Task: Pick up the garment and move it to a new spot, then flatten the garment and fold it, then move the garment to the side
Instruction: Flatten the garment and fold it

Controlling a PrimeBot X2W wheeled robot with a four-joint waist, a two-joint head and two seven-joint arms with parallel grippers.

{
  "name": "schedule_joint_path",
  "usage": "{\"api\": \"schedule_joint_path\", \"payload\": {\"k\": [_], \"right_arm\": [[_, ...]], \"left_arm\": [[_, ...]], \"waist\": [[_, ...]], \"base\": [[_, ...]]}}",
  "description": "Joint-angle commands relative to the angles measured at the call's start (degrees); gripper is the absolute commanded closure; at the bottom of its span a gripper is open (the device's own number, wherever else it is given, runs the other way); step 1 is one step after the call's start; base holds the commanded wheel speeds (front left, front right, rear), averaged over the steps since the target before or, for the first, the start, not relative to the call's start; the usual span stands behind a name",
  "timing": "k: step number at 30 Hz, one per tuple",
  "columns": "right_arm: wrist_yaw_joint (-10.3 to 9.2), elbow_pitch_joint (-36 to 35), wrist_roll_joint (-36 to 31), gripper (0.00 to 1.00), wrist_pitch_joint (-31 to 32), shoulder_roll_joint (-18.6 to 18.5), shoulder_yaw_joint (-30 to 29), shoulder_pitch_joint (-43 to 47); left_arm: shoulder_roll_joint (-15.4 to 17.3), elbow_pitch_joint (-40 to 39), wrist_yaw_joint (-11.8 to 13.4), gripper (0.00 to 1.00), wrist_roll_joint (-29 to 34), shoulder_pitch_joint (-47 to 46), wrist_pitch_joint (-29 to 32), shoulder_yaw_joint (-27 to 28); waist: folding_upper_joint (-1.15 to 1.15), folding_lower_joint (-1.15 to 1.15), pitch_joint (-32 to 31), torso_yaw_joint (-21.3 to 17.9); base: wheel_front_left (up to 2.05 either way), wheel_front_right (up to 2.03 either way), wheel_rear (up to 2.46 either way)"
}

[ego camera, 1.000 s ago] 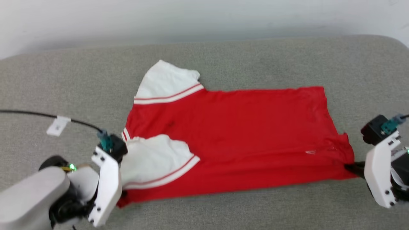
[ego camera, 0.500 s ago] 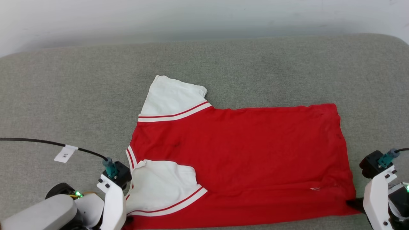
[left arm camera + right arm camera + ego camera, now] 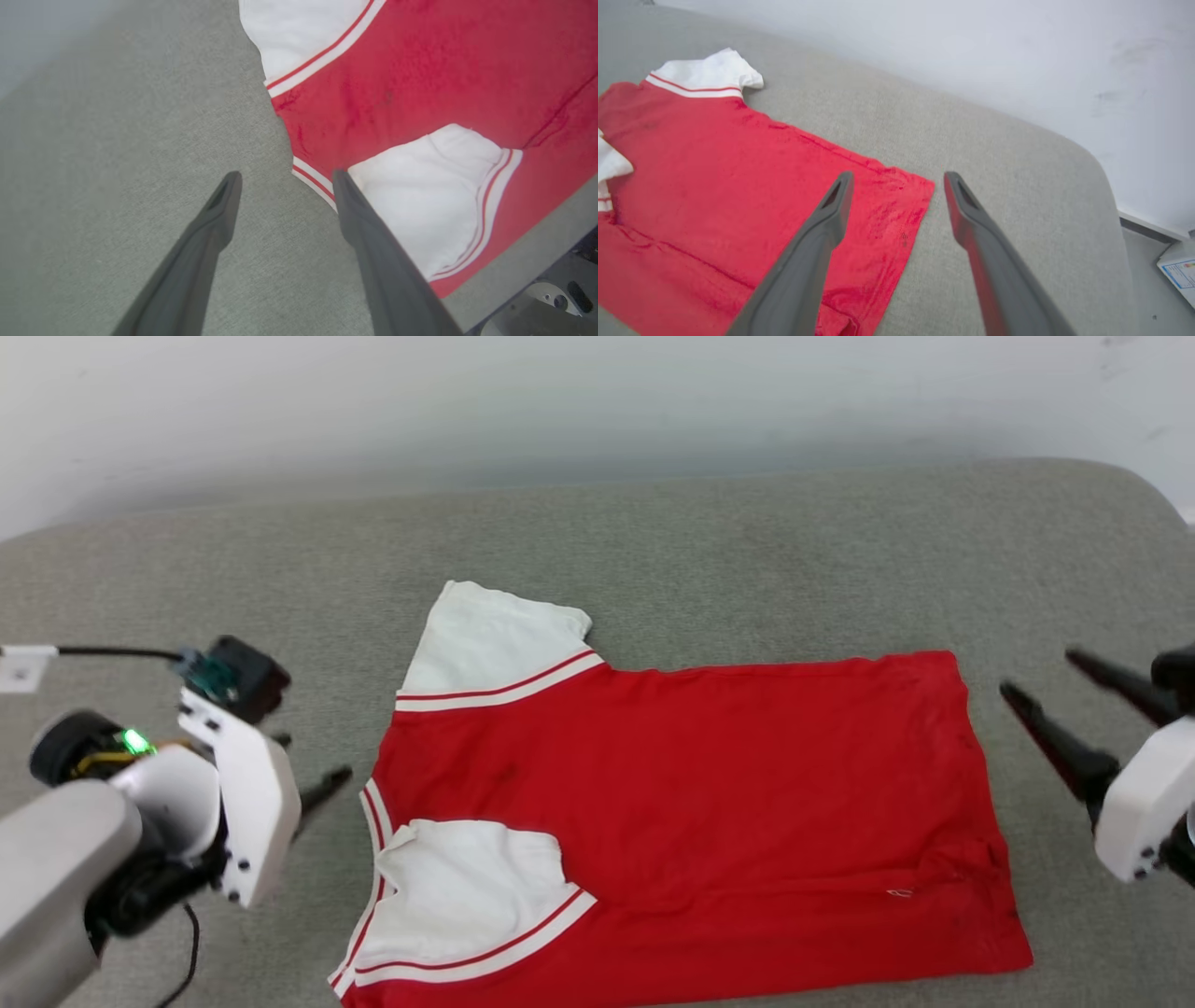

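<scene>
The garment (image 3: 709, 784) lies spread on the grey cushion (image 3: 747, 551), collar to the left and hem to the right. Its far white sleeve (image 3: 485, 635) lies flat, and the near white sleeve (image 3: 457, 887) is folded in over the red body. My left gripper (image 3: 308, 758) hovers open just left of the collar, holding nothing; the left wrist view shows its fingers (image 3: 215, 219) over bare cushion beside the striped collar trim (image 3: 313, 179). My right gripper (image 3: 1039, 672) is open and empty, off the hem's far right corner (image 3: 920, 186).
A black cable with a white tag (image 3: 19, 663) runs in from the left. A pale wall (image 3: 597, 401) stands behind the cushion. The cushion's rounded right end (image 3: 1101, 186) drops to a floor with a printed sheet (image 3: 1178, 273). My base (image 3: 551, 303) sits below the near edge.
Both grippers have let go of the garment's near corners, opened and moved up and outward. The garment now rests flat. The head camera has also shifted.
</scene>
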Motion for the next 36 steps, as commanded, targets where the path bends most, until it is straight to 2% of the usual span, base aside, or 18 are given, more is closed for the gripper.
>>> {"api": "schedule_joint_path", "payload": {"k": [1, 5, 9, 10, 11, 12, 13, 18, 23, 28, 36], "right_arm": [[-0.06, -1.3, -2.85, 0.0, -3.51, 2.96, -2.88, 0.28], [-0.07, -5.43, -9.28, 0.0, -10.11, 9.2, -10.67, 2.35], [-0.07, -11.81, -15.61, 0.0, -15.37, 16.31, -18.22, 5.79], [-0.07, -11.81, -15.61, 0.0, -15.37, 16.31, -18.22, 5.79], [-0.07, -13.23, -16.76, 0.0, -16.37, 18.3, -20.23, 6.84], [-0.06, -16.46, -19.38, 0.0, -18.25, 21.77, -22.89, 8.78], [-0.06, -16.46, -19.38, 0.0, -18.25, 21.77, -22.89, 8.78], [-0.06, -21.93, -23.81, 0.0, -19.99, 27.89, -24.93, 13.05], [-0.06, -22.98, -25.07, 0.0, -20.96, 30.28, -23.77, 12.6], [-0.06, -22.18, -25.48, 0.0, -21.88, 31.16, -22.87, 10.66], [-0.07, -18.78, -24.67, 0.0, -23.23, 31.08, -21.22, 7.59]], "left_arm": [[-0.87, 1.36, 0.66, 0.0, 0.76, -1.37, -1.62, 0.9], [-2.24, 4.58, 1.19, 0.0, 2.72, -4.53, -4.63, 2.79], [-3.75, 7.33, 0.83, 0.0, 3.82, -9.0, -4.41, 4.09], [-3.75, 7.33, 0.83, 0.0, 3.82, -9.0, -4.41, 4.09], [-4.3, 8.03, 0.73, 0.0, 4.0, -10.32, -3.93, 4.36], [-5.28, 9.48, 0.27, 0.0, 4.38, -13.34, -2.85, 4.98], [-5.28, 9.48, 0.27, 0.0, 4.38, -13.34, -2.85, 4.98], [-7.82, 13.99, -0.67, 0.0, 4.38, -21.59, 0.93, 6.65], [-10.01, 18.51, -2.41, 0.0, 2.77, -29.0, 10.16, 6.29], [-11.11, 21.85, -3.02, 0.0, 0.69, -34.51, 20.84, 5.37], [-10.39, 24.13, -3.79, 0.0, 0.51, -37.7, 31.73, 2.47]], "waist": [[0.0, 0.0, 0.68, -0.87], [0.0, 0.0, 2.55, -2.31], [0.0, 0.0, 5.45, -3.46], [0.0, 0.0, 5.45, -3.46], [0.0, 0.0, 6.17, -3.66], [0.0, 0.0, 7.97, -4.22], [0.0, 0.0, 7.97, -4.22], [0.0, 0.0, 12.71, -5.84], [0.0, 0.0, 17.2, -8.1], [0.0, 0.0, 20.97, -10.16], [0.0, 0.0, 25.06, -12.45]], "base": [[0.0, 0.0, 0.0], [0.0, 0.0, 0.0], [0.0, 0.0, 0.0], [0.0, 0.0, 0.0], [0.0, 0.0, 0.0], [0.0, 0.0, 0.0], [0.0, 0.0, 0.0], [0.0, 0.0, 0.0], [0.0, 0.0, 0.0], [0.0, 0.0, 0.0], [0.0, 0.0, 0.0]]}}
